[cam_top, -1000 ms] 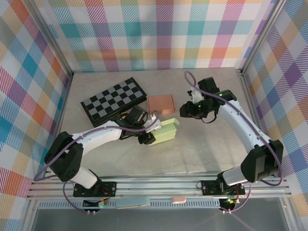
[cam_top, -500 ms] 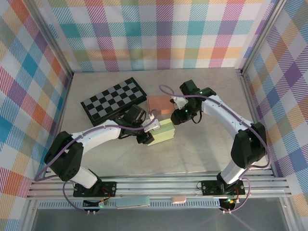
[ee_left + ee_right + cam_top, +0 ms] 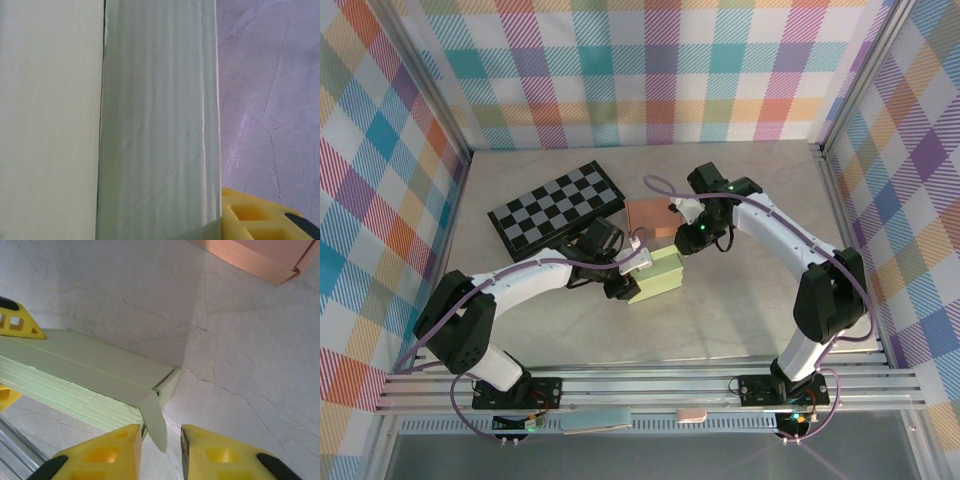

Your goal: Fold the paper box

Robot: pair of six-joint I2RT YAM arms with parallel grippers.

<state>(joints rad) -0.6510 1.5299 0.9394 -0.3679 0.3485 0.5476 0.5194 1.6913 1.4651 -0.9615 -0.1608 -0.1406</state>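
**Paper box.** The pale green paper box [image 3: 658, 274] is held up on its side between the two grippers. Its long axis runs diagonally. One end is in the left gripper [image 3: 623, 287] and the other points at the right gripper [image 3: 689, 243]. In the right wrist view the box [image 3: 85, 377] ends in a small loose flap [image 3: 156, 424], which hangs off the corner nearest that gripper.

**Right gripper.** The right gripper [image 3: 161, 434] has its jaws a narrow gap apart, with the flap hanging down into the gap. The flap sits closer to one yellow finger [image 3: 107, 452] than to the other, and neither pad is pressed flat on it. The right arm reaches in from its base, bends at the elbow and turns back toward the box, wrist tipped downward.

**Left gripper.** The left gripper is closed across the far end of the box. One yellow fingertip [image 3: 17, 320] shows on each side of the box in the right wrist view. In the left wrist view the box wall [image 3: 160, 125] sits directly against a finger [image 3: 252, 220]. The left arm lies low and stretched out over the table.

**Surroundings.** A pink box [image 3: 652, 215] lies just beyond the right gripper, apart from the green one. A folded chessboard [image 3: 557, 210] rests beyond the left arm.
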